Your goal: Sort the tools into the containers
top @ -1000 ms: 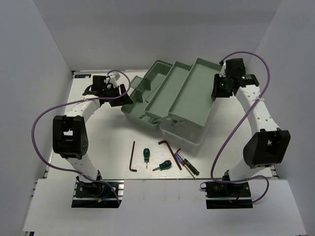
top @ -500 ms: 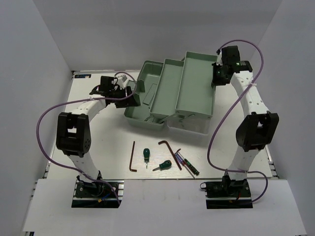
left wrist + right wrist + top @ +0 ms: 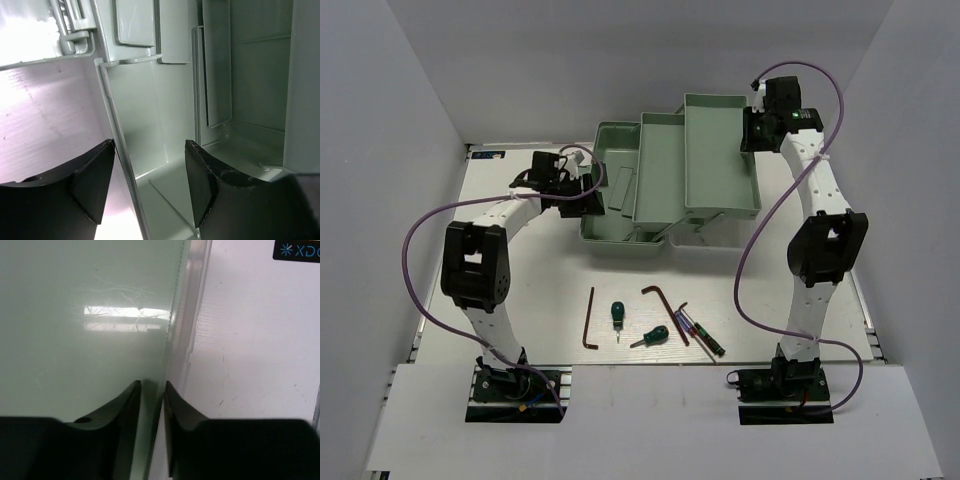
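The sage-green toolbox (image 3: 620,238) stands at the back middle with its trays fanned out. My right gripper (image 3: 748,130) is shut on the right rim of the top tray (image 3: 720,150); the right wrist view shows its jaws (image 3: 151,385) pinching that rim (image 3: 172,340). My left gripper (image 3: 584,196) is open and straddles the box's left wall (image 3: 112,115), one finger (image 3: 95,170) outside and one inside. The tools lie near the front: hex keys (image 3: 588,320) (image 3: 665,298), two green-handled screwdrivers (image 3: 617,315) (image 3: 652,337) and thin precision screwdrivers (image 3: 700,336).
The middle tray (image 3: 660,170) lies between the top tray and the box's open bottom. White walls close in the table on the left, back and right. Purple cables loop from both arms.
The toolbox has swung round and shifted towards the back. My right gripper moved back with the top tray's rim. My left gripper moved right along the box's left wall.
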Action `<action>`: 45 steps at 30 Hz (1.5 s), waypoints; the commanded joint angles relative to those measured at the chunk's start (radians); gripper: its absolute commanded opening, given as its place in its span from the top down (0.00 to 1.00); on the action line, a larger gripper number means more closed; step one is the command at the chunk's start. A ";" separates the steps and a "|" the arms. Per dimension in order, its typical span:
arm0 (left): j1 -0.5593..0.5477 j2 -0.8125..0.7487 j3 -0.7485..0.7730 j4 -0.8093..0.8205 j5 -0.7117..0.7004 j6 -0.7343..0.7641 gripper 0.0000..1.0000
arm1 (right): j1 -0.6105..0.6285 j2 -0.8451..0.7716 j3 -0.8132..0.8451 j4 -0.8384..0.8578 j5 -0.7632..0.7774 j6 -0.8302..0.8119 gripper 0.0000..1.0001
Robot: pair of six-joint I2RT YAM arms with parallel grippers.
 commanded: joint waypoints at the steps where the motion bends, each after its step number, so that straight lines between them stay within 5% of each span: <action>1: -0.013 -0.005 0.044 0.020 0.007 -0.003 0.32 | 0.016 -0.028 0.065 0.098 -0.070 -0.019 0.65; 7: -0.013 -0.026 0.053 0.010 0.007 -0.013 0.32 | 0.006 -0.092 0.018 0.149 -0.128 -0.074 0.38; 15: 0.006 -0.132 0.093 -0.032 -0.053 -0.023 0.26 | 0.002 -0.313 -0.122 0.278 -0.142 -0.214 0.30; 18: 0.006 -0.217 0.093 -0.033 -0.082 -0.013 0.24 | -0.004 -0.419 -0.207 0.328 -0.127 -0.283 0.20; 20: 0.006 -0.267 0.093 -0.066 -0.095 -0.002 0.24 | -0.011 -0.494 -0.304 0.277 -0.233 -0.349 0.17; 23: -0.008 -0.395 0.073 -0.143 -0.124 0.049 0.30 | -0.010 -0.610 -0.398 0.050 -0.569 -0.610 0.77; 24: -0.008 -0.432 0.056 -0.167 -0.124 0.070 0.49 | -0.010 -0.664 -0.424 -0.070 -0.761 -0.655 0.95; 28: -0.017 -0.622 -0.193 -0.226 -0.081 0.096 0.82 | 0.074 -0.838 -0.658 -0.420 -0.901 -0.889 0.99; 30: -0.017 -0.742 -0.296 -0.200 -0.052 0.070 0.82 | 0.139 -0.879 -0.809 -0.452 -0.851 -0.991 0.94; 33: -0.026 -0.836 -0.432 -0.216 -0.032 0.038 0.64 | 0.217 -0.976 -0.969 -0.403 -0.806 -1.006 0.72; 35: -0.026 -0.890 -0.482 -0.261 -0.041 0.038 0.42 | 0.251 -0.999 -1.024 -0.347 -0.760 -1.000 0.59; 37: -0.026 -0.899 -0.522 -0.286 -0.050 0.027 0.30 | 0.338 -0.999 -1.123 -0.294 -0.701 -0.992 0.57; 45: -0.057 -0.833 -0.553 -0.345 -0.124 -0.052 0.25 | 0.606 -0.872 -1.321 -0.013 -0.435 -0.765 0.56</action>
